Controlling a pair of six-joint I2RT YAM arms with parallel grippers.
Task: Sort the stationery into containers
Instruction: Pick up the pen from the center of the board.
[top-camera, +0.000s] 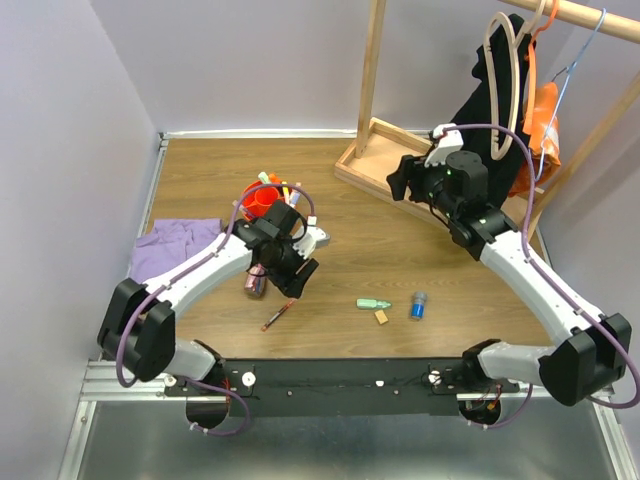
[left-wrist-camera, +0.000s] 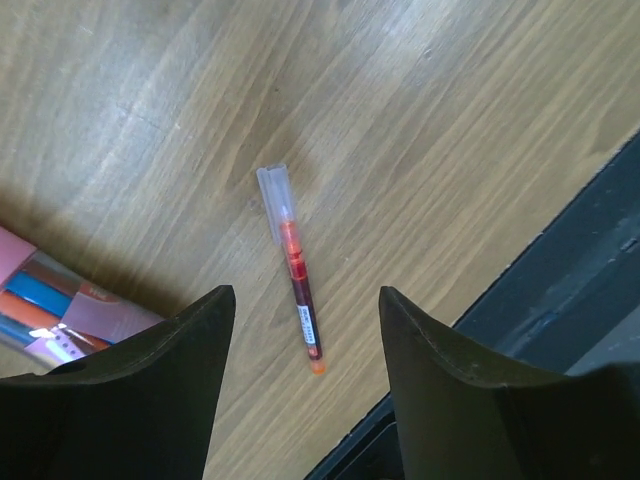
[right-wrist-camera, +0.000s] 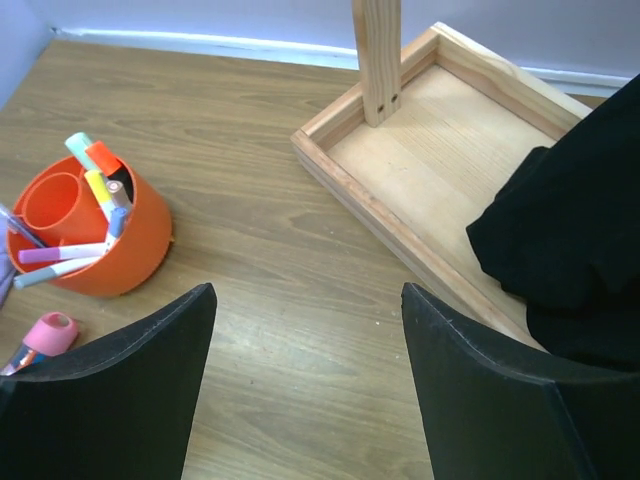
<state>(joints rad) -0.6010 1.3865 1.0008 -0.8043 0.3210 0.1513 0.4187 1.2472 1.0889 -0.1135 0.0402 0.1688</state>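
Observation:
The round orange tub (top-camera: 262, 199) stands left of the table's middle with several pens and highlighters in it; it also shows in the right wrist view (right-wrist-camera: 92, 236). A red pen (top-camera: 278, 315) with a clear cap lies near the front edge. My left gripper (top-camera: 292, 283) is open and empty just above it; in the left wrist view the pen (left-wrist-camera: 297, 270) lies between the open fingers (left-wrist-camera: 305, 292). A clear pink-capped tube (left-wrist-camera: 50, 312) of pens lies beside it. A green marker (top-camera: 373, 304), tan eraser (top-camera: 381, 317) and blue cylinder (top-camera: 418, 305) lie mid-front. My right gripper (top-camera: 398, 181) is open and empty (right-wrist-camera: 308, 290), held high.
A folded purple cloth (top-camera: 175, 246) lies at the left. The wooden rack base (top-camera: 392, 152) stands at the back right, also in the right wrist view (right-wrist-camera: 430, 150), with black clothing (right-wrist-camera: 570, 240) and hangers over it. The dark front rail (left-wrist-camera: 540, 300) runs along the table's near edge.

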